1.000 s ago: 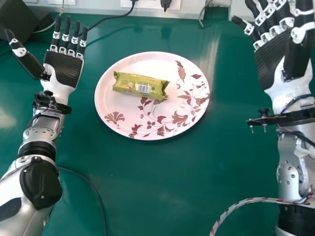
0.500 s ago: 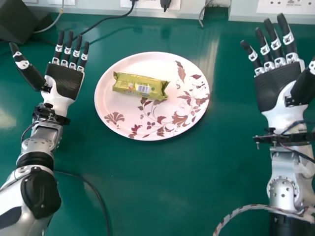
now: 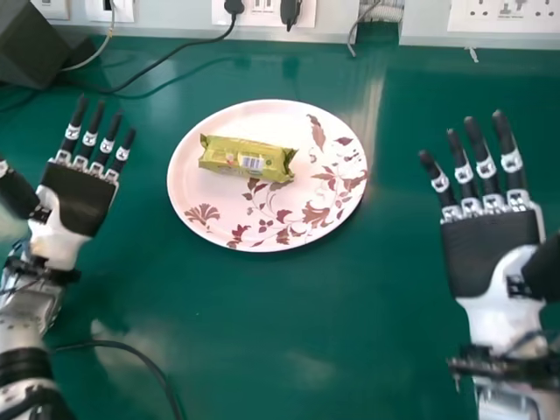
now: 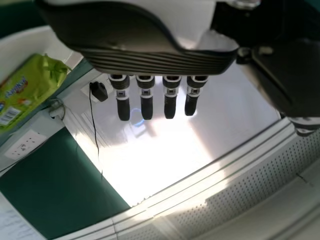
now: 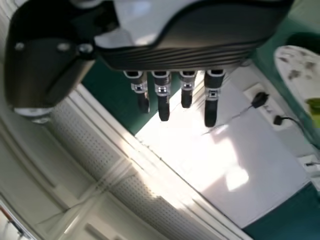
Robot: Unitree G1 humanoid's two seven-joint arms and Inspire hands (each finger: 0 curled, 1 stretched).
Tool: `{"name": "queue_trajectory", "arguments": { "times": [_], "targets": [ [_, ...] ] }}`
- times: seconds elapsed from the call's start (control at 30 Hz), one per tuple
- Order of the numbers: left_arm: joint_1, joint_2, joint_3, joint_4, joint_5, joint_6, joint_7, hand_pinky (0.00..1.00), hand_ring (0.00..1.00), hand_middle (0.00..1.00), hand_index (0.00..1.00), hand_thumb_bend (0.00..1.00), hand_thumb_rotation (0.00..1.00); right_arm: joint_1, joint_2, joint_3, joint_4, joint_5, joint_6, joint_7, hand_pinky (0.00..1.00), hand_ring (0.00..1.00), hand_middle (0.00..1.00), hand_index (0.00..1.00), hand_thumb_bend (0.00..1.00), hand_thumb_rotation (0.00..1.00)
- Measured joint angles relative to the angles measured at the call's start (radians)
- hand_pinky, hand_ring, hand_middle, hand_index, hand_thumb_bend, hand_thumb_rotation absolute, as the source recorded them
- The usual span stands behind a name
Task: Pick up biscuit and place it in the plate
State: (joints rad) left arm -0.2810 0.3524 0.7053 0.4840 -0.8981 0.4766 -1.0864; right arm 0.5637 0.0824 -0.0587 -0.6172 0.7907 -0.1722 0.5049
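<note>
My left hand (image 3: 77, 199) is open, palm up, over the table's left side, well apart from the plate. My right hand (image 3: 492, 249) is open too, palm up, at the right side. Between them the green biscuit packet (image 3: 248, 158) lies on the upper left part of the pink flowered plate (image 3: 262, 115). In the left wrist view my left hand (image 4: 155, 60) has straight fingers, and the packet (image 4: 31, 90) shows off to one side. In the right wrist view my right hand (image 5: 175, 57) has straight fingers, with part of the plate (image 5: 296, 72) farther off.
The green table (image 3: 289, 350) spreads around the plate. Behind it runs a grey panel with sockets (image 3: 507, 16) and plugged-in cables. A dark box (image 3: 35, 48) stands at the back left, and a black cable (image 3: 131, 350) lies near the left arm.
Both hands have moved back toward the robot; the left one has also shifted left. The right hand has come down from the upper right. The packet still lies on the plate.
</note>
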Motion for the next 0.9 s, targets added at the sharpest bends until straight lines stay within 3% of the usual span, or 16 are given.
{"name": "queue_trajectory", "arguments": {
  "times": [0.1, 0.2, 0.27, 0.37, 0.5, 0.57, 0.73, 0.8, 0.9],
  "targets": [
    [0.111, 0.015, 0.016, -0.087, -0.042, 0.035, -0.021, 0.77, 0.91, 1.0, 1.0, 1.0, 0.82, 0.169, -0.021, 0.087, -0.037, 0.001, -0.084, 0.078, 0.8, 0.89, 0.94, 0.99, 0.87, 0.64],
    [0.16, 0.018, 0.021, -0.137, -0.069, 0.063, -0.022, 0.77, 0.91, 1.0, 1.0, 1.0, 0.83, 0.178, -0.036, 0.145, -0.038, 0.002, -0.161, 0.129, 0.8, 0.88, 0.93, 1.0, 0.87, 0.6],
    [0.185, 0.017, 0.021, -0.167, -0.084, 0.078, -0.017, 0.79, 0.91, 1.0, 1.0, 1.0, 0.83, 0.185, -0.046, 0.185, -0.038, 0.001, -0.205, 0.155, 0.79, 0.87, 0.93, 1.0, 0.88, 0.63],
    [0.196, 0.015, 0.021, -0.187, -0.095, 0.088, 0.001, 0.81, 0.92, 1.0, 1.0, 1.0, 0.83, 0.194, -0.056, 0.225, -0.038, -0.001, -0.256, 0.167, 0.8, 0.88, 0.93, 1.0, 0.86, 0.65],
    [0.184, 0.0, 0.011, -0.204, -0.099, 0.093, 0.06, 0.82, 0.92, 1.0, 1.0, 1.0, 0.81, 0.38, -0.044, 0.239, -0.044, -0.004, -0.321, 0.112, 0.78, 0.87, 0.93, 1.0, 0.86, 0.6],
    [0.13, -0.006, -0.01, -0.161, -0.094, 0.091, 0.102, 0.8, 0.91, 0.99, 1.0, 1.0, 0.79, 0.43, -0.038, 0.24, -0.04, -0.029, -0.324, 0.059, 0.78, 0.87, 0.93, 1.0, 0.86, 0.58],
    [-0.052, -0.014, -0.046, -0.01, -0.081, 0.05, 0.153, 0.77, 0.9, 0.98, 1.0, 1.0, 0.8, 0.206, -0.033, 0.202, -0.024, -0.084, -0.269, -0.057, 0.78, 0.87, 0.93, 1.0, 0.86, 0.61],
    [-0.107, -0.025, -0.058, 0.047, -0.058, 0.015, 0.166, 0.88, 0.95, 1.0, 1.0, 1.0, 0.83, 0.102, -0.033, 0.175, -0.022, -0.103, -0.227, -0.125, 0.79, 0.88, 0.94, 1.0, 0.87, 0.64],
    [-0.16, -0.034, -0.074, 0.107, -0.034, -0.019, 0.171, 0.96, 0.99, 1.0, 1.0, 1.0, 0.84, -0.021, -0.032, 0.155, -0.023, -0.127, -0.181, -0.195, 0.82, 0.9, 0.94, 1.0, 0.86, 0.65]
  ]
}}
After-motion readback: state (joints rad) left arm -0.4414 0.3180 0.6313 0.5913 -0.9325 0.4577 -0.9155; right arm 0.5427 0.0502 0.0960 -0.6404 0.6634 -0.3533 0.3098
